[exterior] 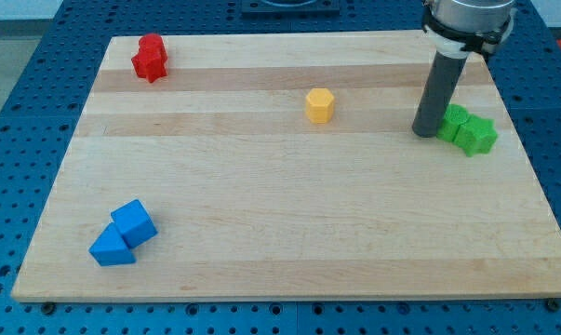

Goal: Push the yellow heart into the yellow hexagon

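Observation:
The yellow hexagon (319, 105) stands alone on the wooden board, above the middle. No yellow heart shows in this view. My tip (424, 133) rests on the board at the view's right, well to the right of the yellow hexagon. It sits against the left side of two green blocks (467, 128) that touch each other. The rod rises from the tip to the arm's grey wrist at the view's top right.
Two red blocks (151, 57) sit together at the board's top left. A blue cube (134, 223) and a blue triangular block (111, 248) touch at the bottom left. The board (280, 233) lies on a blue perforated table.

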